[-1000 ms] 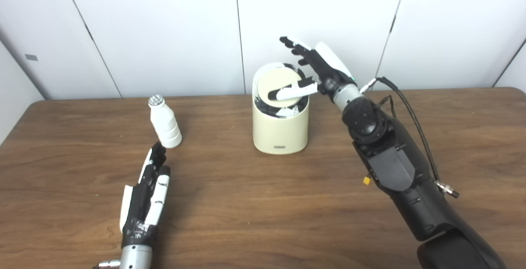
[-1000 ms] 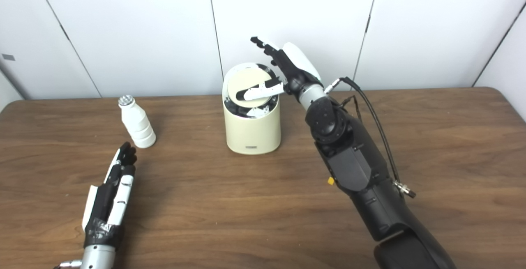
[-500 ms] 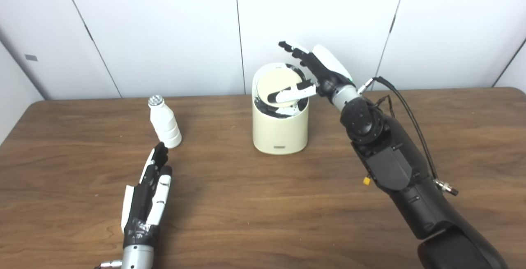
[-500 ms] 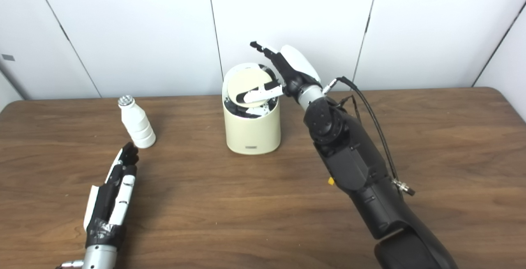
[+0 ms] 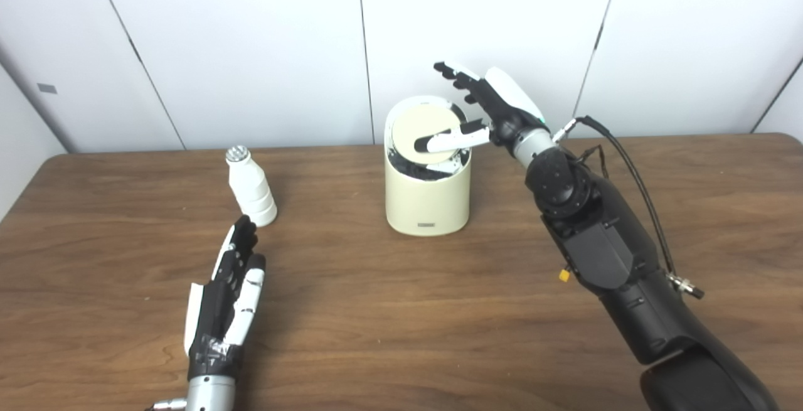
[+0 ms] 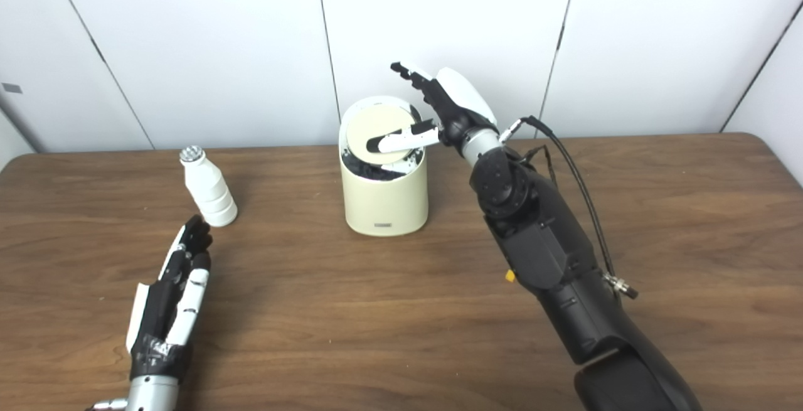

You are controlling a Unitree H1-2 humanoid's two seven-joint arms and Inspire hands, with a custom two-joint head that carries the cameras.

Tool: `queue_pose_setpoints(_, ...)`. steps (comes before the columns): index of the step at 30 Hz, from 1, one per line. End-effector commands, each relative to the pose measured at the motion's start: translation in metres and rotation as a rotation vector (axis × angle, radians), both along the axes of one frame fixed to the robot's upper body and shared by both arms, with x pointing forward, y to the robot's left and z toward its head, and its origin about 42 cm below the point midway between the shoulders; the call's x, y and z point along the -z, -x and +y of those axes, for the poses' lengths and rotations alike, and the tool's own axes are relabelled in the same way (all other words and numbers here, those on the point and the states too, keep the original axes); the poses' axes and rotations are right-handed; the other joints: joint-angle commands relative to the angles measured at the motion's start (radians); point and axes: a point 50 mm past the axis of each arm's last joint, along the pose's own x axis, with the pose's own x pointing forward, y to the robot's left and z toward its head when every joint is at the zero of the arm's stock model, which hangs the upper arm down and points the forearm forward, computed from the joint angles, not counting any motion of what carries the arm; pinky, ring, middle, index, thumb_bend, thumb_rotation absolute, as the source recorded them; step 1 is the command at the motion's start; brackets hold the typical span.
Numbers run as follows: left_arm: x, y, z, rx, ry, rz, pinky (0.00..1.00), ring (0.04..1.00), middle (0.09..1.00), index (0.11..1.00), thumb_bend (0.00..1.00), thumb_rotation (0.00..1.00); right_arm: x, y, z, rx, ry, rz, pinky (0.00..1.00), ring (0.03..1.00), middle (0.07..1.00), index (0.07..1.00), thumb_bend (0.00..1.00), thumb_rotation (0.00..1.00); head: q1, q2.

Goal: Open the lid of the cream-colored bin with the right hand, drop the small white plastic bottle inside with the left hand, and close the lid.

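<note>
Presently found upright bottle (image 5: pixel 251 187) just beyond splayed, empty left hand (image 5: pixel 224 301); right hand (image 5: pixel 486 106), open-fingered, thumb across tilted lid (image 5: pixel 426 133).

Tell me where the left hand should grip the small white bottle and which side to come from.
Grip the bottle around its wide ribbed lower body, not the narrow neck or silver cap. It stands upright on the table, with the left hand open just in front of it, so a level approach from the near side probably suits best, fingers wrapping the body. The bin stands well off to its right.
</note>
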Motion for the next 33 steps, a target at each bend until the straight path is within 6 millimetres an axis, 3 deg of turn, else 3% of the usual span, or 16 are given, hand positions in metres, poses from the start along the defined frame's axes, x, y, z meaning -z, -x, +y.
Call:
queue_pose_setpoints(1,0.012,0.007,-0.005,-0.009,0.032,0.015,0.96,0.943,0.947,0.968,0.36,0.69,-0.03,-0.004,0.003,-0.013,0.006,-0.102,0.85,0.902,0.91,0.906,0.87,0.37,-0.001,0.001)
queue_pose_setpoints(7,0.013,0.007,-0.004,-0.01,0.033,0.001,0.96,0.946,0.945,0.966,0.36,0.69,-0.026,-0.004,0.004,-0.02,0.028,-0.102,0.89,0.906,0.91,0.902,0.87,0.28,0.001,0.004)
queue_pose_setpoints(14,0.014,0.007,-0.003,-0.019,0.068,-0.029,0.96,0.937,0.941,0.955,0.37,0.63,-0.022,-0.004,0.002,-0.028,0.047,-0.116,0.89,0.907,0.91,0.899,0.87,0.26,0.005,0.009)
queue_pose_setpoints(17,0.014,0.008,-0.003,-0.02,0.065,-0.029,0.96,0.944,0.943,0.95,0.36,0.64,-0.02,-0.003,0.001,-0.032,0.057,-0.125,0.92,0.909,0.911,0.899,0.88,0.2,0.007,0.009)
queue_pose_setpoints(19,0.015,0.008,-0.003,-0.02,0.065,-0.032,0.96,0.946,0.947,0.952,0.36,0.64,-0.019,-0.003,0.001,-0.033,0.07,-0.135,0.93,0.908,0.91,0.896,0.9,0.11,0.007,0.009)
queue_pose_setpoints(24,0.016,0.008,-0.002,-0.019,0.084,-0.033,0.95,0.94,0.947,0.952,0.37,0.62,-0.015,-0.003,0.0,-0.036,0.075,-0.135,0.95,0.911,0.91,0.894,0.92,0.05,0.007,0.006)
queue_pose_setpoints(27,0.015,0.008,-0.002,-0.013,0.085,-0.035,0.96,0.935,0.944,0.953,0.35,0.62,-0.013,-0.002,-0.001,-0.032,0.069,-0.128,0.95,0.912,0.91,0.894,0.9,0.07,0.006,0.006)
queue_pose_setpoints(29,0.014,0.008,-0.003,-0.012,0.079,-0.031,0.97,0.937,0.943,0.953,0.34,0.61,-0.013,-0.001,-0.002,-0.027,0.046,-0.118,0.92,0.908,0.909,0.894,0.87,0.16,0.007,0.005)
queue_pose_setpoints(33,0.014,0.008,-0.003,-0.007,0.073,-0.024,0.97,0.936,0.942,0.95,0.28,0.59,-0.014,0.0,-0.005,-0.015,-0.037,-0.103,0.83,0.886,0.904,0.89,0.81,0.46,0.003,0.003)
